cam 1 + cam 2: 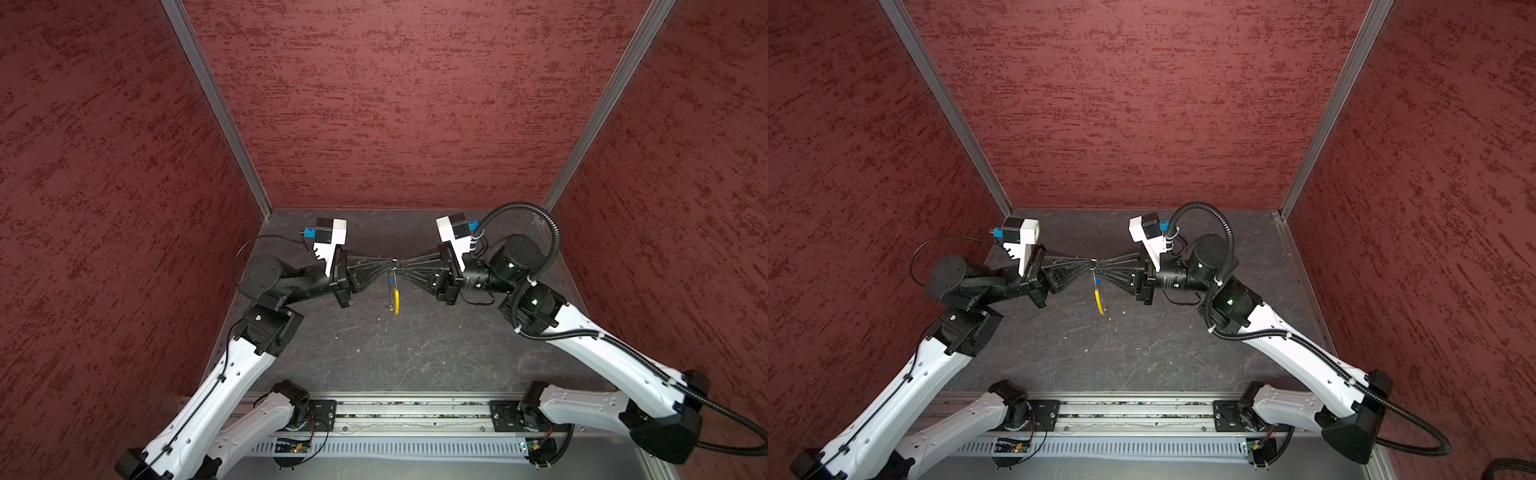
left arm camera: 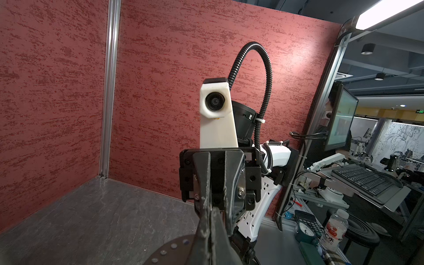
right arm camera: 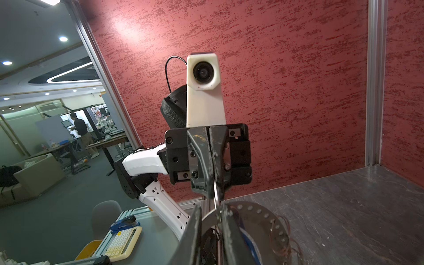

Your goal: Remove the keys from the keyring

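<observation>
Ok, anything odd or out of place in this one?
Nothing spilled or damaged. The keyring hangs in mid-air where the left claw and right claw meet tip to tip, its yellow sleeve dangling below them. Only a blue-headed key shows.

Just below the middle of the frame, two arms reach toward each other over a dark, veined tabletop [image 1: 1142, 353]. The left gripper [image 1: 1088, 262], coming from the left, has its black fingers drawn together to a point at the top of the keyring [image 1: 1094, 271]. The right gripper [image 1: 1101, 263] tapers to the same spot from the right, and whether it pinches the ring cannot be told. The keyring hangs below them, with a blue-headed key [image 1: 1097, 281] just under the tips and the curved yellow sleeve [image 1: 1099, 302] lowest. Red textured walls [image 1: 1142, 104] fill the upper frame, and an aluminium rail [image 1: 1133, 409] crosses the bottom.
</observation>
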Controlling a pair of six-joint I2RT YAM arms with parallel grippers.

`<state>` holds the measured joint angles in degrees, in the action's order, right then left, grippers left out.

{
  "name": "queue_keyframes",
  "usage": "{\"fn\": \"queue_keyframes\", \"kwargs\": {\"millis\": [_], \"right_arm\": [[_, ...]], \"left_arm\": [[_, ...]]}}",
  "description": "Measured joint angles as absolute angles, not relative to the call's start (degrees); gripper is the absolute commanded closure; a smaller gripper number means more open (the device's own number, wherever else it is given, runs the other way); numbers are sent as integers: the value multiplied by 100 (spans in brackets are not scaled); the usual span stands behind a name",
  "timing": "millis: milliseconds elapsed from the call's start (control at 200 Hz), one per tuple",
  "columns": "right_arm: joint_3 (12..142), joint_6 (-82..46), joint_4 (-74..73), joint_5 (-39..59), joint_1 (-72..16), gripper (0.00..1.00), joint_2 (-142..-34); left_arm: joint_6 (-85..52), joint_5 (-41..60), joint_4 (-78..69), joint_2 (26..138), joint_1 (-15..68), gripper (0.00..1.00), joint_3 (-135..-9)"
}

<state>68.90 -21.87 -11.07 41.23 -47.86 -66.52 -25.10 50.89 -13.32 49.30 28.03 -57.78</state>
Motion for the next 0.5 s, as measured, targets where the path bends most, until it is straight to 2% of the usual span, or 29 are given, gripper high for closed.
{"fn": "queue_keyframes", "kwargs": {"millis": [396, 501], "right_arm": [[6890, -2272, -1304, 4119, -4786, 92, -6718], [6890, -2300, -1356, 4125, -4786, 98, -6751]], "left_arm": [[-2526, 5120, -1406, 4932, 2829, 100, -5776], [-2556, 5111, -1409, 4936, 2829, 100, -5776]]}}
